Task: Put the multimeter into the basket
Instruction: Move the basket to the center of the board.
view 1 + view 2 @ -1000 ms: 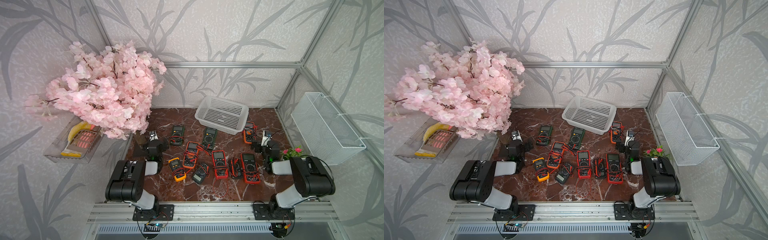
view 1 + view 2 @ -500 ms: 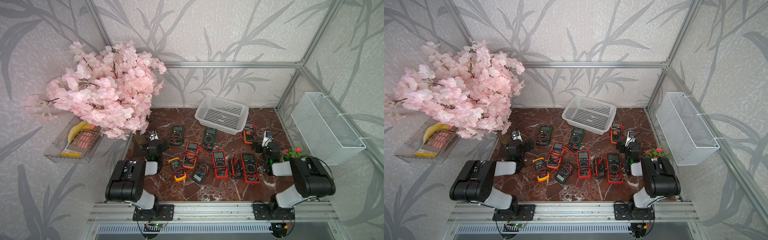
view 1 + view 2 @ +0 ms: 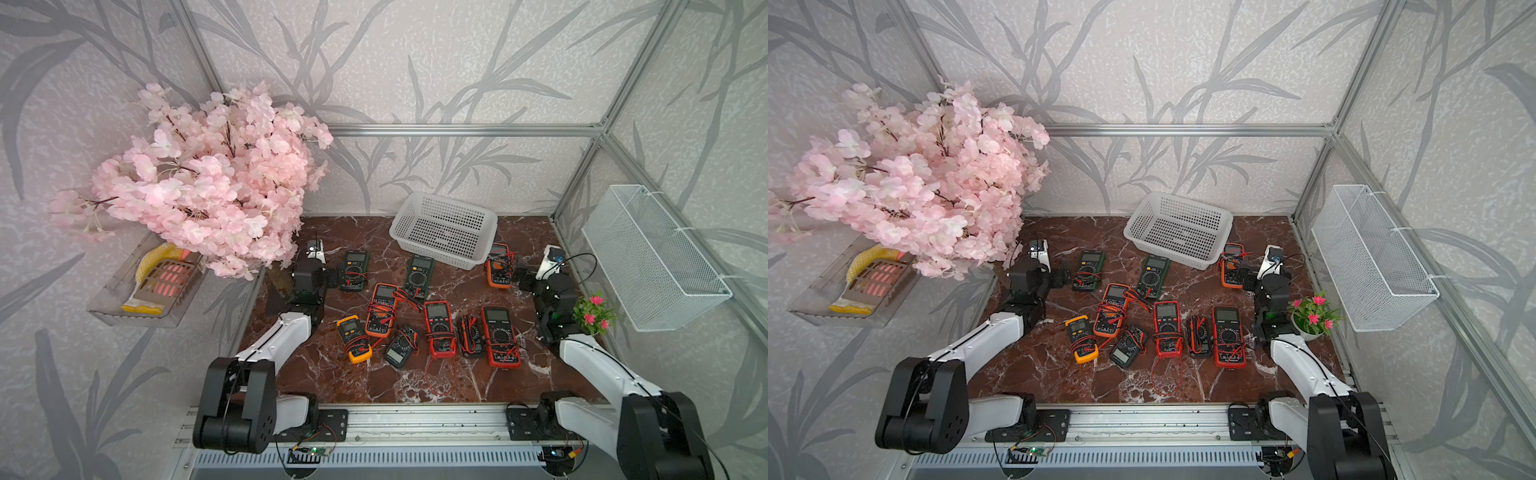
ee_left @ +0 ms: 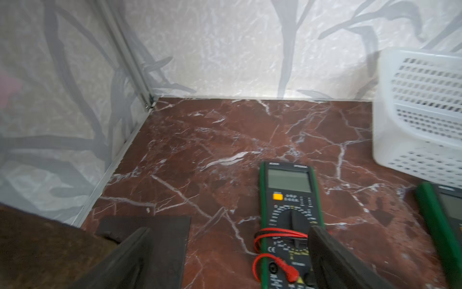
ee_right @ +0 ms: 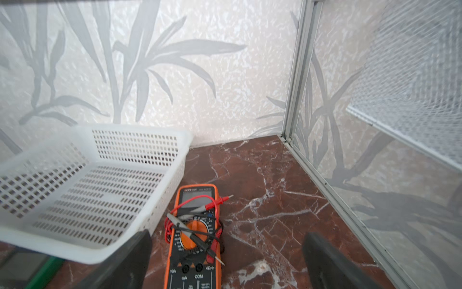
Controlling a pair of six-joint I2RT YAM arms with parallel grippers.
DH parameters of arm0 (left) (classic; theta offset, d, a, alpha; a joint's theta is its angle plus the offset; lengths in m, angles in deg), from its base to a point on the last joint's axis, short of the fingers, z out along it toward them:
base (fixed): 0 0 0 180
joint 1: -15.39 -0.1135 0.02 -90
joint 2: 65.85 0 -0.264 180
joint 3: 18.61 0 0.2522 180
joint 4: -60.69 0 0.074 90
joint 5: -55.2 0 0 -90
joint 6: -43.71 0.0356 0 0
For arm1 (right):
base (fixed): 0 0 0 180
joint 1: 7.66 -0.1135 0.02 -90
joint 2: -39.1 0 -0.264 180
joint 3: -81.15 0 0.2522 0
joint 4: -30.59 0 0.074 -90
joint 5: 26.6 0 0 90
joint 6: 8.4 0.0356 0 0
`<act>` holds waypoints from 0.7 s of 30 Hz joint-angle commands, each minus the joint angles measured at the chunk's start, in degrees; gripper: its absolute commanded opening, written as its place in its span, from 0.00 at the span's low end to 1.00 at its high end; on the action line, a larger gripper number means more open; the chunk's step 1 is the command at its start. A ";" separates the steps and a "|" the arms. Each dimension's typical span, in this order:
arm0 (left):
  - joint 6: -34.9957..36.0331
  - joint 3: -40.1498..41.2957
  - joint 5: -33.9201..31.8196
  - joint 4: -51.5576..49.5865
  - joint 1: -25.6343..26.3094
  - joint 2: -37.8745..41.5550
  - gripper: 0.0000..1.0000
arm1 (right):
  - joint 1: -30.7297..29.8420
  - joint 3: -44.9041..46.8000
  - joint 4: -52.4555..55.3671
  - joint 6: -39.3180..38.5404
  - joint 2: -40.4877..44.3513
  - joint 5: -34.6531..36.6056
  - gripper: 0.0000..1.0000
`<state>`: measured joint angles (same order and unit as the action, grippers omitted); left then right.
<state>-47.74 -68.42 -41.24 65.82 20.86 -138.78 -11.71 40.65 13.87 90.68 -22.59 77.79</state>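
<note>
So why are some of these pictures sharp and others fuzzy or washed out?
In both top views the light is soft and even, all sharp. In the left wrist view the green multimeter is fairly clear, the left gripper a dark blur, the rim of the basket washed out. In the right wrist view the orange multimeter is crisp, the wire-mesh basket out of focus.

Red marble tabletop [image 3: 374, 382] bears white basket [image 3: 436, 251], scattered multimeters [image 3: 438, 328], potted plant [image 3: 592, 311].

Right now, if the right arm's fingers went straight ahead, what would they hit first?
Probably the orange multimeter, lying just ahead between the open right fingers, beside the basket; depth is uncertain.
</note>
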 commanded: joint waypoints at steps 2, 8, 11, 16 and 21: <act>-1.74 -3.38 2.53 -10.53 4.69 3.61 1.00 | -0.01 -6.67 19.95 11.00 4.02 0.46 0.99; -9.99 -11.35 3.08 -20.86 10.52 2.49 1.00 | 0.01 -23.83 42.14 10.03 -2.86 -7.81 1.00; -12.90 -15.52 1.10 -25.40 13.15 0.81 1.00 | 0.09 -29.62 49.49 12.17 -7.12 -8.28 1.00; -17.75 -22.26 0.60 -31.38 16.22 -2.79 1.00 | 0.10 -39.22 62.29 13.31 -15.35 -8.77 1.00; -20.54 -28.74 0.61 -36.52 20.27 -7.47 1.00 | 0.26 -46.04 72.51 12.98 -22.92 -9.27 0.99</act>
<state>-65.03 -93.82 -39.77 35.07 39.31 -144.33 -11.67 -2.50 75.57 102.86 -43.55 69.20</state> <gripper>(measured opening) 0.999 0.993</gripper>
